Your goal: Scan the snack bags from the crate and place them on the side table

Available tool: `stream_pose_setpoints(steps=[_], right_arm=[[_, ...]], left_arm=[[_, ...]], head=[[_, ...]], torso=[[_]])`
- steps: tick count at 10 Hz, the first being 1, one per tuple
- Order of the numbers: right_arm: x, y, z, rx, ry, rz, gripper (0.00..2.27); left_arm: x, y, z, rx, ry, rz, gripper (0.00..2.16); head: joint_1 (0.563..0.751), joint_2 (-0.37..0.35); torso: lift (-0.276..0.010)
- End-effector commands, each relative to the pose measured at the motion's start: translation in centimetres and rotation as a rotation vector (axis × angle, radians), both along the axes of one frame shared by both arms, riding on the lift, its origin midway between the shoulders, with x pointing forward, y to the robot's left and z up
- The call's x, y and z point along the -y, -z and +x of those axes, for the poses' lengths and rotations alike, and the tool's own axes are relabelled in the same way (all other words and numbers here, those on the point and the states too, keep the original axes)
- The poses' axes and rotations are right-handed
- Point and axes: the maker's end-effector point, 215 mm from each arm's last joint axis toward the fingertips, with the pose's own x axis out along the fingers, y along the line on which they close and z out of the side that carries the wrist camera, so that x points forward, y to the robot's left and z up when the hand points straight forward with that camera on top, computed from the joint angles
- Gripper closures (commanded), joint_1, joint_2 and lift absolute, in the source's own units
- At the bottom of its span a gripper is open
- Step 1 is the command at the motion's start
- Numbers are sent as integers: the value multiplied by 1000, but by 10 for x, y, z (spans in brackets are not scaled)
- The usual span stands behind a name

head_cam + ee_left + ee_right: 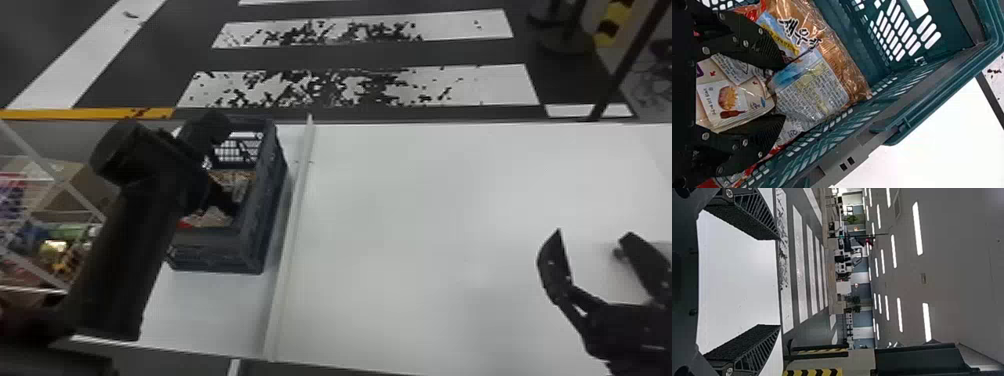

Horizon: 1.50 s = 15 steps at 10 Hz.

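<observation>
Left claw [224, 197]: reaches down inside the crate [256, 234]; fingers spread apart, closing.
Pale bag [752, 102]: in the crate, in the gap between the left claw's two fingers, burger-and-fries picture showing; whether either finger touches it, cannot tell.
Orange-brown snack bag [838, 64]: in the crate, mostly past the left claw's fingertips, one finger crossing in front of its near part; clear film over the snacks, blue and printed panels showing. It lies along the slotted crate wall.
Red packaging [752, 169]: in the crate, low beside one of the left claw's fingers, partly hidden by it.
Crate: upright on the counter [425, 200], at the left part, slotted walls, just beside the pale raised strip [289, 225].
Right claw [593, 235]: over the right part of the counter, well apart from the crate and its bags; released, fingers wide, bare white surface seen between them in its wrist view.
Wire basket [84, 201]: at the far left of the head view, coloured packs [55, 247] behind its bars, left arm passing in front.
Floor [350, 55]: dark with white stripes, beyond the counter; some stripes worn in patches.
</observation>
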Motion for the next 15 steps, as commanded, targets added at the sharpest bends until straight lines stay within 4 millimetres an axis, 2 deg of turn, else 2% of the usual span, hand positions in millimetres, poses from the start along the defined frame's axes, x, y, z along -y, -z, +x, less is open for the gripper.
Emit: stream_pose_setpoints(steps=[1,5,7,9,13,15], right_arm=[[0,0,0,0,1,1,80],[0,-1,0,3,2,2,83],[-1,1,-1,-2,2,4,87],[0,0,-1,-2,3,3,87],[-2,2,-1,-11,-1,5,90],[-2,2,0,-12,-1,6,90]], left_arm=[[-18,-5,0,25,-113,-5,2135],[-23,-53,14,175,-179,-227,2138],[-26,-69,18,218,-193,-322,2138],[-21,-78,16,220,-194,-435,2138],[-38,-104,15,264,-238,-577,2138],[-42,-123,15,305,-261,-675,2138]], head=[[695,130],[695,153],[695,158],[695,158],[695,164],[695,175]], torso=[[-95],[-95],[-95],[-95],[-95],[-95]])
